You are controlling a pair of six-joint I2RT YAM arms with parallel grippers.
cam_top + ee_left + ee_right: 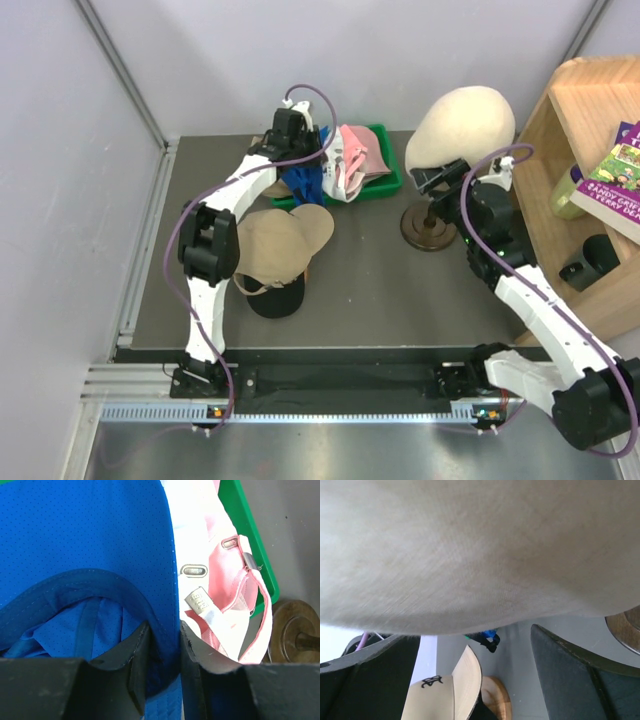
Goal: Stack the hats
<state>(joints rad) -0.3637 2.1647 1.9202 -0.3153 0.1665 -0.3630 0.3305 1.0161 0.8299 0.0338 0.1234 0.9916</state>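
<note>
My left gripper [162, 630] is pinched on the blue cap [85, 540], with a fold of its rim caught between the jaws. It lies in the green tray [385, 188] at the back of the table [400, 290], and the white cap is pressed against it there, with the pink cap beyond. I judge these caps light and floppy: the crown will sag when lifted and only the brim is stiff, though the perforated cloth should give fair bite. The rim or brim edge looks the best hold. The pink one's strap and buckle could snag and come along. The tan cap [285, 240] sits on the black cap [275, 297] at front left, which I take for the pile. My right gripper [475, 635] is spread wide just under the head [460, 125], holding nothing I can see. The table is dark, matte and flat. Walls stand close at left and back, and a shelf [590, 120] crowds the right.
</note>
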